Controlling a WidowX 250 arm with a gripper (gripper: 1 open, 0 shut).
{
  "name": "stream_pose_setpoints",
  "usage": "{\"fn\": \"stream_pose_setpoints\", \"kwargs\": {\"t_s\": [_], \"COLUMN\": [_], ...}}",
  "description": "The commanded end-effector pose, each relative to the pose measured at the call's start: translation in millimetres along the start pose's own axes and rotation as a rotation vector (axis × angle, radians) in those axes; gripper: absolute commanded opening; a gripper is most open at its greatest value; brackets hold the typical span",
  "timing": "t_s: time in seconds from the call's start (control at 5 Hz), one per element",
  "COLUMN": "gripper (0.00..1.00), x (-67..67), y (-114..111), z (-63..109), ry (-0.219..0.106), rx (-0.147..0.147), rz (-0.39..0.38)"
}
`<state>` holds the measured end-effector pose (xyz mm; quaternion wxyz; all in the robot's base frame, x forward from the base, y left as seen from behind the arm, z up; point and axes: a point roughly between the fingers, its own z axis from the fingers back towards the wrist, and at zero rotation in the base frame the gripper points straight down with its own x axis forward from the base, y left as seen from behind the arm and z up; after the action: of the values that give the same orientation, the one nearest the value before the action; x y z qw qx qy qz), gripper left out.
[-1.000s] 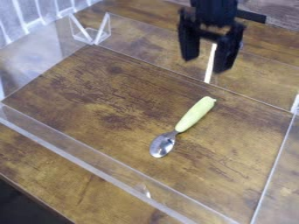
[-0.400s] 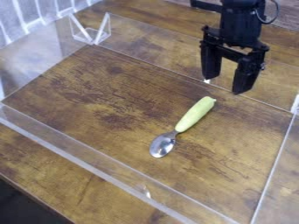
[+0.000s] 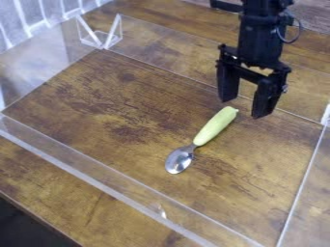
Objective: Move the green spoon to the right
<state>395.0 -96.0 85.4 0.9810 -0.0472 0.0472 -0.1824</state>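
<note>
The green spoon [image 3: 203, 138] lies flat on the wooden table, its yellow-green handle pointing up and to the right and its shiny silver bowl down at the left. My black gripper [image 3: 245, 105] hangs just above and behind the handle's upper end, pointing down. Its two fingers [image 3: 226, 86] stand apart, open, with nothing between them. It does not touch the spoon.
A low clear acrylic wall [image 3: 110, 193] rings the wooden work area [image 3: 103, 106]: a front edge, a right side panel [image 3: 310, 183] close to the spoon, and a rear edge. A clear plastic stand [image 3: 96, 32] sits at the back left.
The gripper has moved right and down toward the spoon's handle end, staying open. The spoon has not moved.
</note>
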Motion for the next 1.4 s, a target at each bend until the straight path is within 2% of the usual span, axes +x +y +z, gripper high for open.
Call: {"fn": "stream_pose_setpoints", "kwargs": {"t_s": [0.0, 0.4, 0.6, 0.8, 1.2], "gripper": [1.00, 1.00, 1.00, 1.00, 1.00], "x": [2.8, 28.3, 29.0, 30.6, 27.3], "y": [-9, -16, -5, 0, -6], "z": [-1.0, 82.3, 78.6, 97.7, 90.8], "ry": [-0.031, -0.181, -0.229, -0.266, -0.269], "rx": [0.004, 0.143, 0.204, 0.243, 0.249], "rz": [0.014, -0.101, -0.162, -0.226, -0.219]}}
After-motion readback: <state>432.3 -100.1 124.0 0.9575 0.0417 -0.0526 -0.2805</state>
